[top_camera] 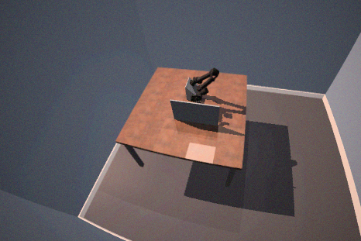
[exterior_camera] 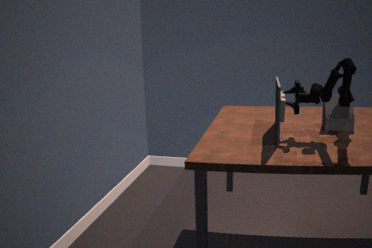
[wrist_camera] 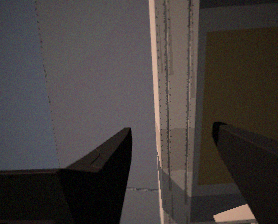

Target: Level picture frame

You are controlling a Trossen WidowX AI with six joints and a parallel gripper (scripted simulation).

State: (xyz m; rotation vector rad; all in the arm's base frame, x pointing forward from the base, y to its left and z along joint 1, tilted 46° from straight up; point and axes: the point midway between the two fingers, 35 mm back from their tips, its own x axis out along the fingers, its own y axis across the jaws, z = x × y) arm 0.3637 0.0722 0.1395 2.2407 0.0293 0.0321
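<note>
The picture frame (exterior_camera: pixel 282 111) (wrist_camera: pixel 177 100) hangs on the near face of the upright wall panel (top_camera: pixel 195 114) (exterior_camera: pixel 278 125) (wrist_camera: pixel 100 75). Its pale rail runs almost straight up and down in the wrist view, leaning slightly, with the brown-yellow picture (wrist_camera: pixel 240 100) to its right. How crooked it hangs is hard to tell. My gripper (exterior_camera: pixel 285 98) (wrist_camera: pixel 171 131) is open, its fingers on either side of the frame's top rail, with a gap to the rail on both sides in the wrist view. The screw and notched strip are hidden. The panel hides the frame in the top view.
The arm's grey base (exterior_camera: pixel 338 124) stands on the wooden table (top_camera: pixel 147 114) (exterior_camera: pixel 239 125) behind the gripper. The panel stands upright on the table, close in front of the fingertips. A pale rectangle (top_camera: pixel 201 153) lies near the table's edge, beyond the panel.
</note>
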